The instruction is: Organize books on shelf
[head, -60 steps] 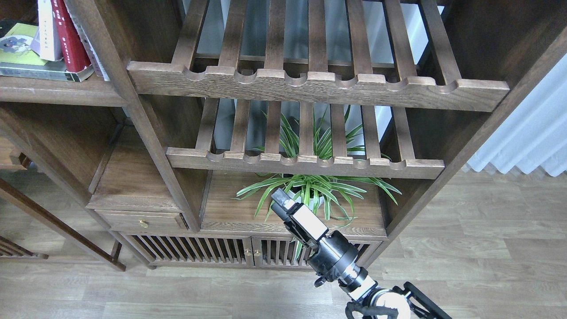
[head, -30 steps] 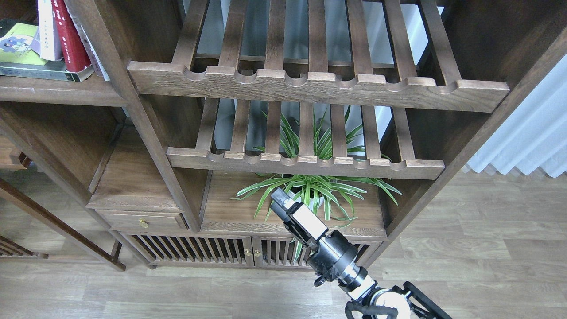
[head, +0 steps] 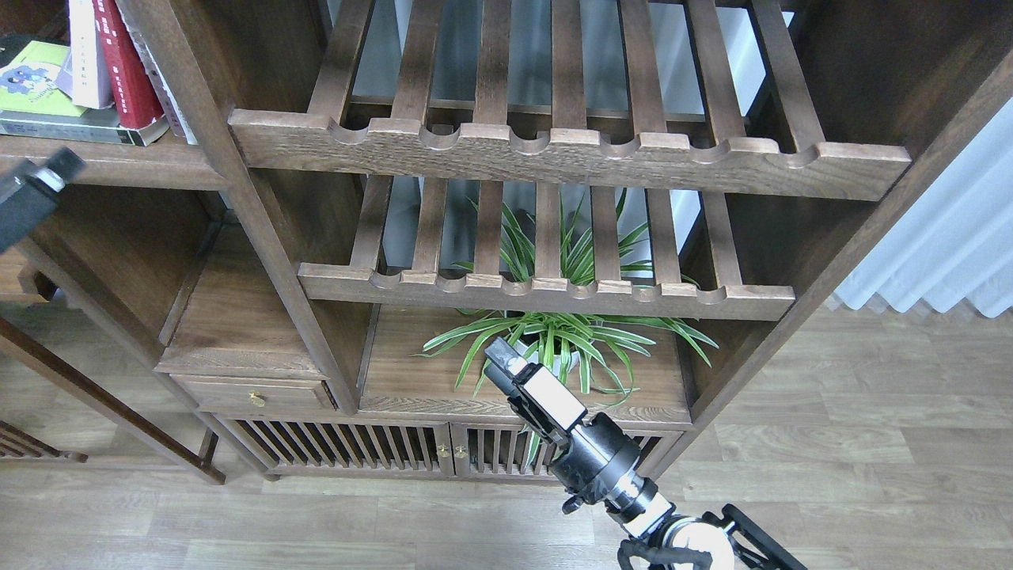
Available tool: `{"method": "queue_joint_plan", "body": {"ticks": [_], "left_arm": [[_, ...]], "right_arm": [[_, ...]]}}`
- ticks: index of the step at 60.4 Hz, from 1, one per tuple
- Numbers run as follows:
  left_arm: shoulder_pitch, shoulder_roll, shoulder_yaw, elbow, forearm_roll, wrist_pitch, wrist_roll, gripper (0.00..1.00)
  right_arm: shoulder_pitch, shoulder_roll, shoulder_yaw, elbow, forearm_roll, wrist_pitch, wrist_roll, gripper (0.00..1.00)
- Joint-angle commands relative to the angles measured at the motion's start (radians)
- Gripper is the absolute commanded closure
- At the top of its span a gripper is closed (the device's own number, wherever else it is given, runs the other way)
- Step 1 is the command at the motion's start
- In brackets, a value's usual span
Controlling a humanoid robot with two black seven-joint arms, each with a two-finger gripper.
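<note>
The books are at the top left on the flat dark-brown shelf [head: 119,162]. The thick grey-black book with the lime-green panel [head: 36,83] lies flat. The white book [head: 83,55] and the red book [head: 123,67] stand on it, leaning; their tops are cut off by the frame. My left gripper [head: 55,170] pokes in at the left edge, just below the shelf's front edge, dark and blurred. My right gripper [head: 500,358] points up at the plant, low in the middle, holding nothing visible. Its fingers cannot be told apart.
Two slatted racks with notched front rails [head: 554,150] [head: 546,289] fill the middle bay. A striped-leaf potted plant [head: 554,332] stands on the low board behind my right gripper. A slanted post [head: 237,198] divides the bays. A drawer [head: 253,392] and slatted cabinet doors [head: 396,451] sit below.
My left gripper has come into view at the left edge, below the book shelf. The right arm and the books have not moved.
</note>
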Motion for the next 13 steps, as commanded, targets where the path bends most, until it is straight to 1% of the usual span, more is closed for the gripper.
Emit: {"method": "queue_joint_plan", "body": {"ticks": [1,13], "left_arm": [[0.045,-0.087,0.016,0.0,0.001,0.0,0.001,0.01],[0.087,-0.173,0.062,0.003,0.001,0.0,0.001,0.0]], "right_arm": [[-0.006,0.0,-0.002,-0.008,0.0,0.0,0.001,0.01],[-0.036,0.0,-0.013,-0.016,0.0,0.0,0.003,0.01]]}}
